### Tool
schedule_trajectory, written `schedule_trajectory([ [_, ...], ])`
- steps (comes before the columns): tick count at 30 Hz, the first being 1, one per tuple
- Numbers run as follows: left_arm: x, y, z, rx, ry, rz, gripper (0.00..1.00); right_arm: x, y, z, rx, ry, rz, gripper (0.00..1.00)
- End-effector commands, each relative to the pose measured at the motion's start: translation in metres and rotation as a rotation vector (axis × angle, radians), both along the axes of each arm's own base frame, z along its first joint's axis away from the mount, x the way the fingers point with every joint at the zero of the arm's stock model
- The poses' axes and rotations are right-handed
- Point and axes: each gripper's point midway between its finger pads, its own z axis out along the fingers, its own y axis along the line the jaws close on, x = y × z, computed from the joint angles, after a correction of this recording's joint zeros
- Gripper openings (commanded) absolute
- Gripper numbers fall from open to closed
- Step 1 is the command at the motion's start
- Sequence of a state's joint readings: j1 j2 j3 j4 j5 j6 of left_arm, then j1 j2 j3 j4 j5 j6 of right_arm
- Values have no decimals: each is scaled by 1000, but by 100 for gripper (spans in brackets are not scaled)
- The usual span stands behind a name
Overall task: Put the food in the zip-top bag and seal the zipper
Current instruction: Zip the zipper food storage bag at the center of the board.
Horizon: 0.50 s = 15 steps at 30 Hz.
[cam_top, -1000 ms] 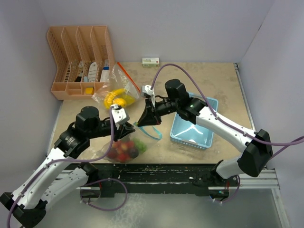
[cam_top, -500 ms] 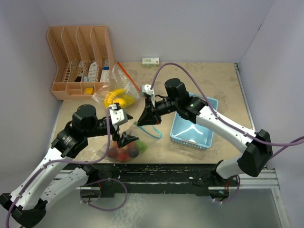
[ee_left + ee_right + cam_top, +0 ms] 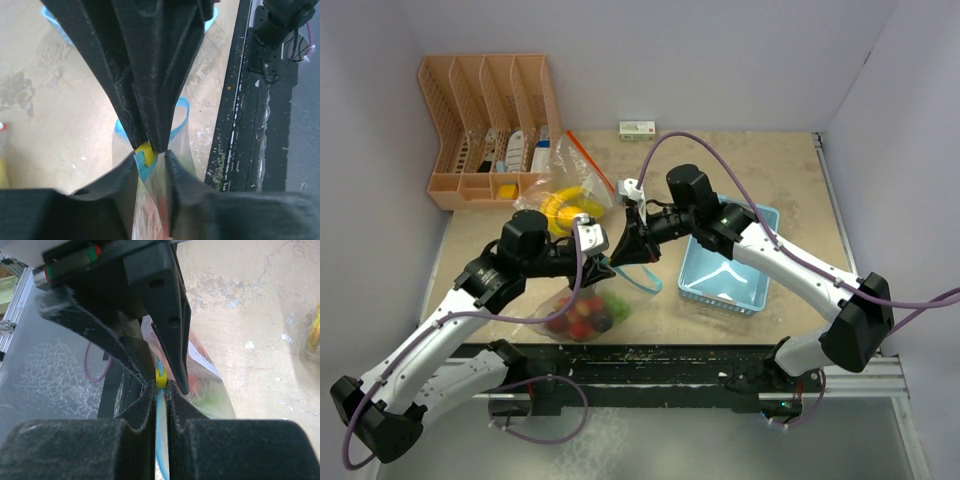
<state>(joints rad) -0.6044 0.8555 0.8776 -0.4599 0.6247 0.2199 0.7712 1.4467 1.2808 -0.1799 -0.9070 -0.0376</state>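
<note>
The clear zip-top bag [image 3: 578, 312] lies near the front edge with the red, green and dark food [image 3: 588, 314] inside. Its blue zipper strip [image 3: 642, 281] rises to my right gripper [image 3: 623, 258], which is shut on the strip [image 3: 161, 440] just behind the yellow slider [image 3: 160, 377]. My left gripper [image 3: 606, 268] meets it tip to tip. In the left wrist view its jaws [image 3: 151, 162] stand narrow on the bag's top just below the slider [image 3: 145, 153]. Red food [image 3: 156, 220] shows blurred through the plastic.
A second bag with yellow fruit [image 3: 563, 206] lies behind the left arm. A light-blue basket [image 3: 752, 282] sits under the right arm. A pink file organizer [image 3: 490, 120] stands at the back left and a small box [image 3: 637, 130] by the back wall.
My left gripper, beside the bag half a second ago, has moved right to the slider end and closed in on the bag. The right arm has not moved.
</note>
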Motion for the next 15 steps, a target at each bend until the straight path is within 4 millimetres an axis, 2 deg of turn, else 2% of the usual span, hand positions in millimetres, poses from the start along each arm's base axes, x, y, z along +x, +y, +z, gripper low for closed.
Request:
schedule_trajectory([
  [1,2,-9,19,-46,-23,-29,21,3,1,28,60,-74,12,6],
  [4,4,-7,17,-23,3,-21,12,3,0,28,59,-80,9,6],
  [6,2,-6,18,-9,22,-22,0,2,0,28,57,-81,8,6],
  [15,-2,-3,38,-30,-5,-23,0,6,-2,19,29,-73,-23,6],
])
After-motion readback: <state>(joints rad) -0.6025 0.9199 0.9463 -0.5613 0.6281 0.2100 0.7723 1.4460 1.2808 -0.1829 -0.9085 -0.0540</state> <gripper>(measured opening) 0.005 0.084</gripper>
